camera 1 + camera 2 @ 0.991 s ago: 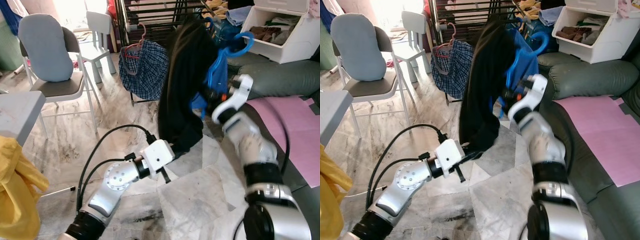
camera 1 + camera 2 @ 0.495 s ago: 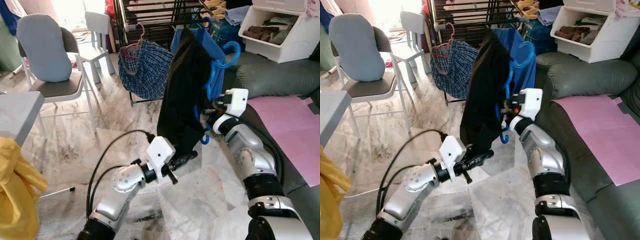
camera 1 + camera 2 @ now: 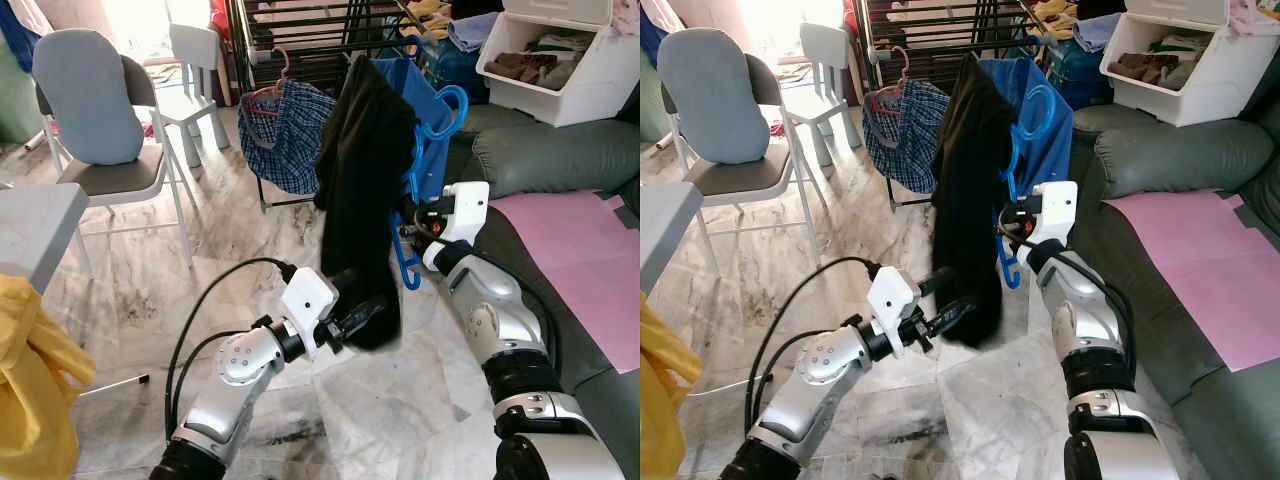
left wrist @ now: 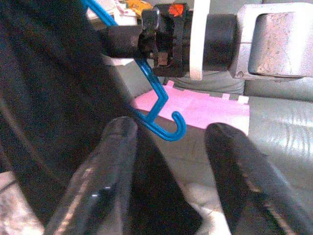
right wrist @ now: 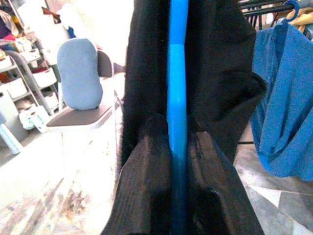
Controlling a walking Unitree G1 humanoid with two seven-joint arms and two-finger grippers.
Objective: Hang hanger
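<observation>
Blue plastic hanger [image 5: 177, 88] sits clamped between my right gripper [image 5: 172, 171] fingers, black garment [image 3: 362, 190] draped over it. My left gripper [image 4: 171, 161] stands spread, garment against one finger, hanger hook just beyond the tips. Risk: the hanger is turned on its side, so the cloth may slide off before reaching the rack [image 3: 300, 40].

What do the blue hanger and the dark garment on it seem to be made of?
The blue hanger looks like moulded plastic: smooth, uniformly coloured, faintly glossy, with a thin curled hook. The black garment looks like soft, matte woven fabric, draping in loose folds; the exact fibre cannot be told.
</observation>
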